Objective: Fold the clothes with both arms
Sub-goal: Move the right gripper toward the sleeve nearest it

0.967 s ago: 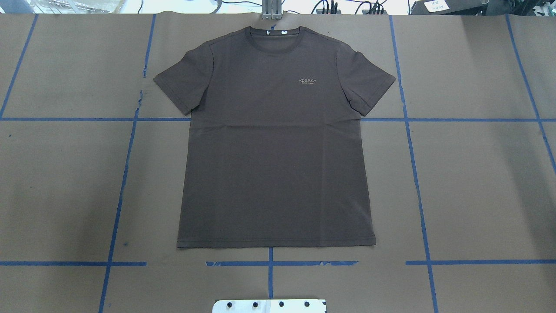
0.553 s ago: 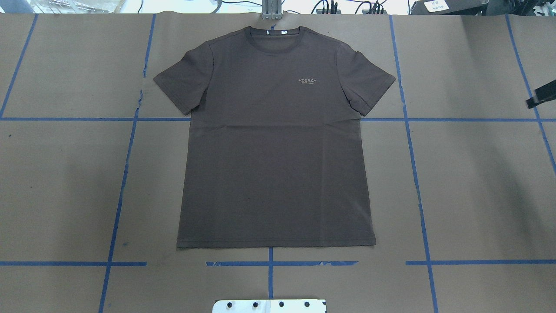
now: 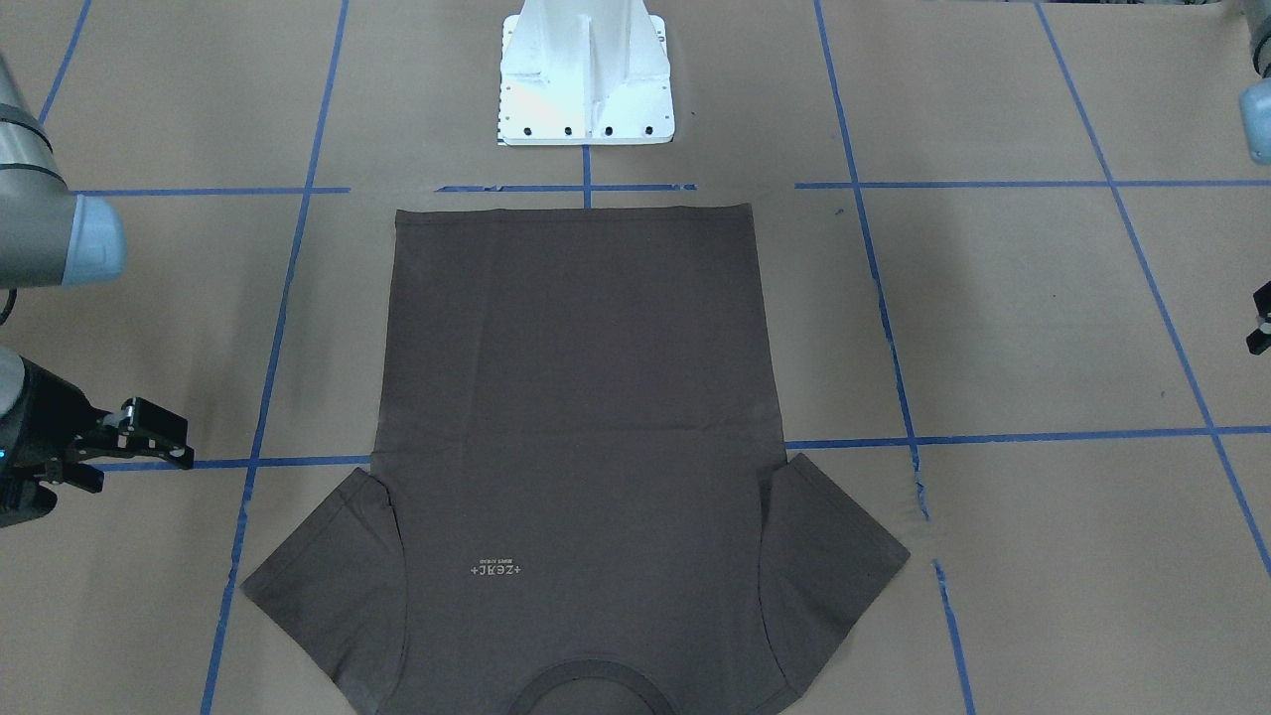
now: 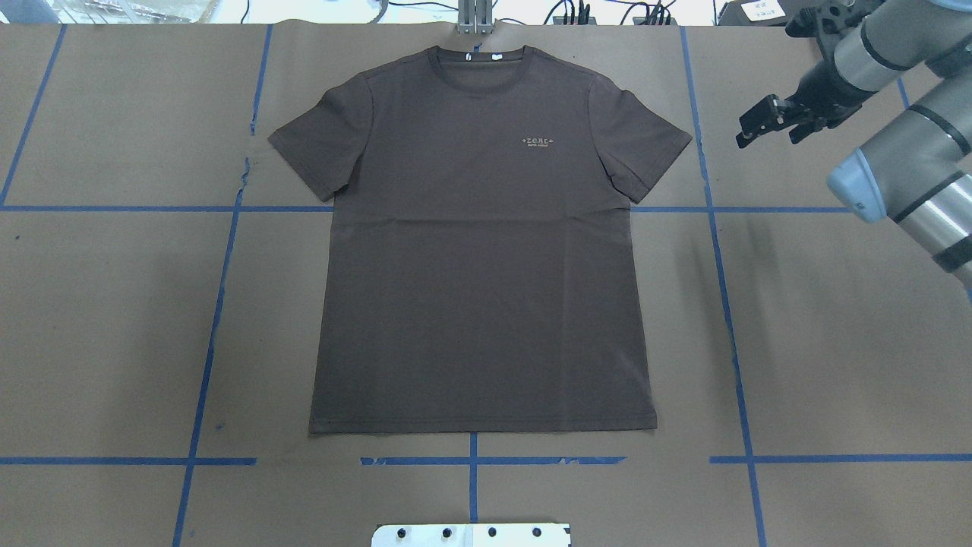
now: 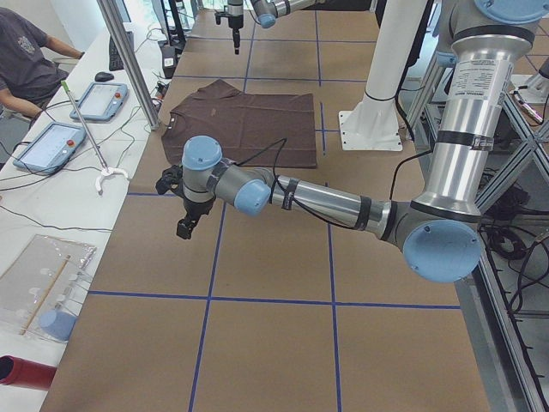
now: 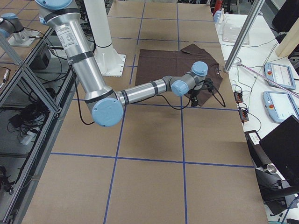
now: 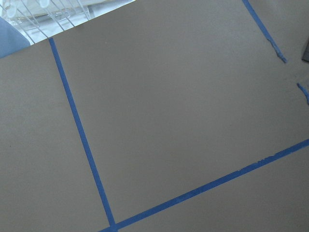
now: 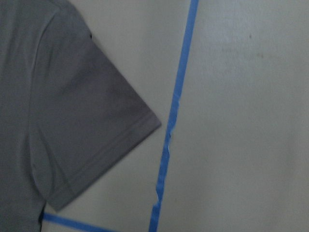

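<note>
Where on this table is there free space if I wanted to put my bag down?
Bare table lies left of the T-shirt, and right of it nearer the hem. A narrow strip separates hem and white base. Busiest: beside the far right sleeve, where the right gripper hovers.

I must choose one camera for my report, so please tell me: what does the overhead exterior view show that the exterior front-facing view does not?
Only overhead: the whole collar and the cables beyond the table. Only front-facing: the white pedestal's column and the left arm's blue cap. Both: the flat T-shirt, the open right pincer, blue tape lines.
</note>
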### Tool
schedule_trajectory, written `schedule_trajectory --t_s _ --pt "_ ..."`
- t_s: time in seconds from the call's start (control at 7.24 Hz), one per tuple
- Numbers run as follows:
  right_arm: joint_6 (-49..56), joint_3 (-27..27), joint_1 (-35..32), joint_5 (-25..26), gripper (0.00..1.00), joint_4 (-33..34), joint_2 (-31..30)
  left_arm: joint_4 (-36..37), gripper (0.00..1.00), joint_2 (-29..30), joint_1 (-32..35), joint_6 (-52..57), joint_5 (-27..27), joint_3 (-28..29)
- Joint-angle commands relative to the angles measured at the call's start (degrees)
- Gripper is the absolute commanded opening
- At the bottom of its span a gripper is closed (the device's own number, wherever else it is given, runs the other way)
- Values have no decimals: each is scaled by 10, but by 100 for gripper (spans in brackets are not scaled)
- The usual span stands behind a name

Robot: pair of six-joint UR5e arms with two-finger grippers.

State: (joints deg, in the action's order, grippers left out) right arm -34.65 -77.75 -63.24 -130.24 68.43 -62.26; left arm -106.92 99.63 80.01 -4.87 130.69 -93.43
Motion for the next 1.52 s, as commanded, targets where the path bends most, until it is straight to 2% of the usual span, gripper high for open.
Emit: schedule_trajectory --t_s 0.0,0.28,0.41,0.83,1.38 --pt "-59 126 19 42 100 -87 77 0 100 9 -18 -9 1 -2" --pt "-58 206 42 46 100 -124 114 0 100 14 -18 -10 2 -3" --pt "-59 224 49 53 100 -125 125 0 100 15 -18 -10 2 -3" --pt "-58 270 58 67 100 -125 156 0 100 15 -18 -10 3 -3" --pt "-58 300 63 67 98 -125 159 0 100 15 -17 -9 3 -3"
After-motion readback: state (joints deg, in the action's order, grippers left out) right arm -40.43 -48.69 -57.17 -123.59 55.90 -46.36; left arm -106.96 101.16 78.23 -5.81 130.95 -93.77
